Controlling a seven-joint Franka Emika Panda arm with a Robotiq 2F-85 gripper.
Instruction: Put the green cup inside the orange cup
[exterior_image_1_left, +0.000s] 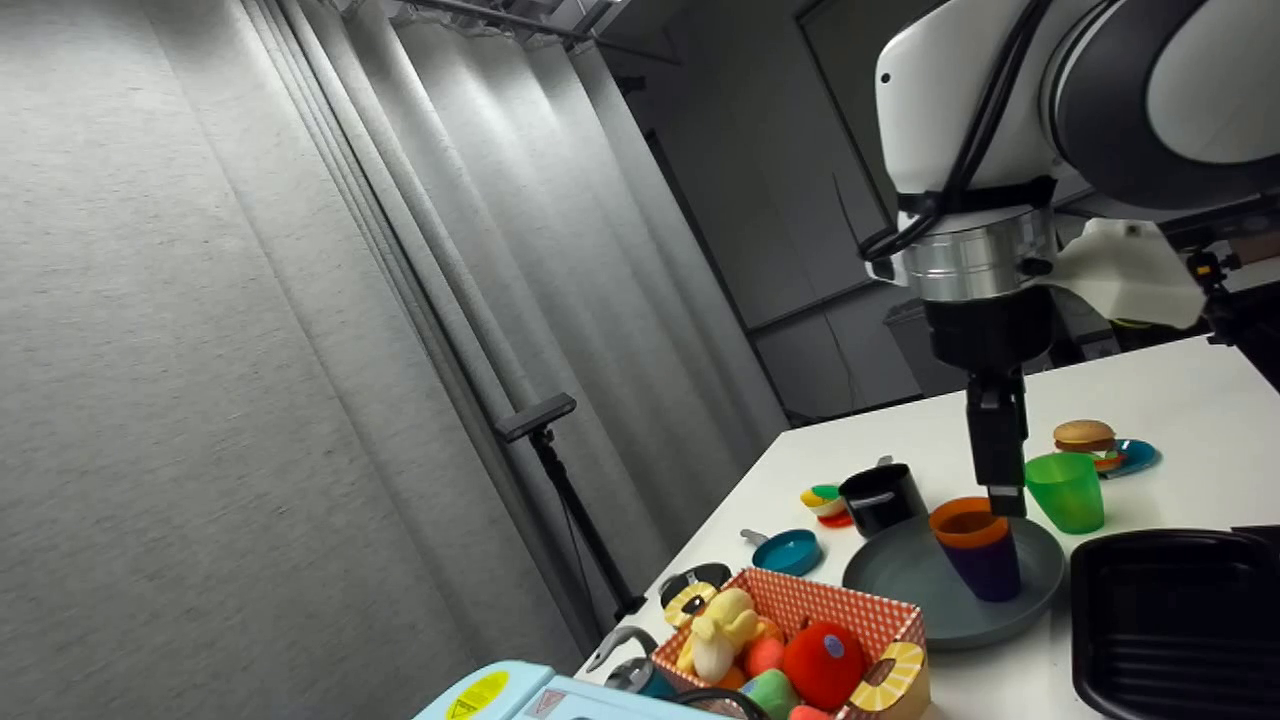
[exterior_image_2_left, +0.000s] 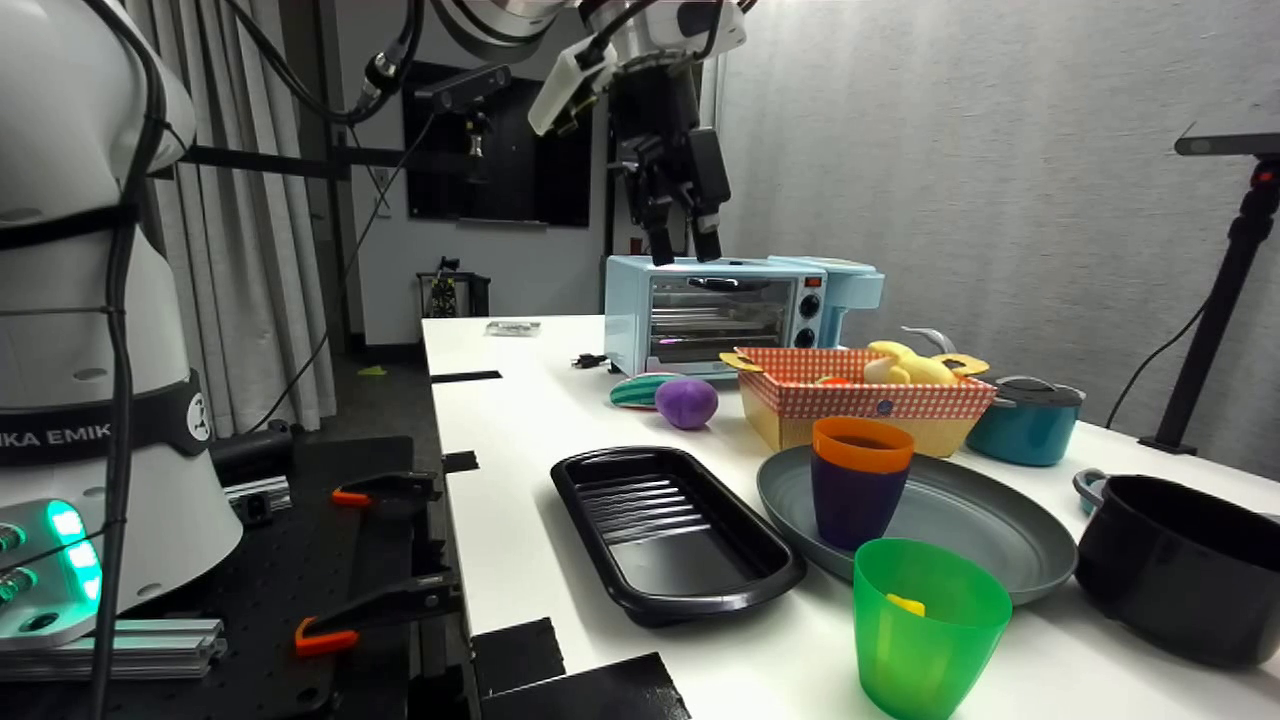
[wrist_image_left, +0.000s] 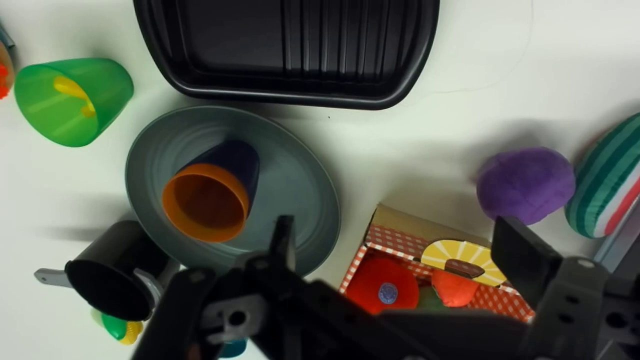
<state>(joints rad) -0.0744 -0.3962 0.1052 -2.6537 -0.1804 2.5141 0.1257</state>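
Note:
The green cup (exterior_image_1_left: 1068, 495) stands upright on the white table beside the grey plate; it also shows in an exterior view (exterior_image_2_left: 925, 635) and the wrist view (wrist_image_left: 107, 95). A small yellow thing shows inside it. The orange cup (exterior_image_2_left: 862, 448) is nested in a dark purple cup (exterior_image_2_left: 850, 505), its orange rim on top, upright on the grey plate (exterior_image_2_left: 985, 520). The wrist view shows the orange cup (wrist_image_left: 206, 202) too. My gripper (wrist_image_left: 392, 230) is open and empty, high above the table. In an exterior view the gripper (exterior_image_2_left: 685, 250) is well above the cups.
A black tray (exterior_image_2_left: 670, 540) lies beside the plate. A checkered basket (exterior_image_2_left: 870, 400) with plush toys stands beneath my gripper in the wrist view. A black pot (exterior_image_2_left: 1180, 570), purple plush (exterior_image_2_left: 687, 402), blue toaster oven (exterior_image_2_left: 720, 315) and toy burger (exterior_image_1_left: 1085, 440) are also around.

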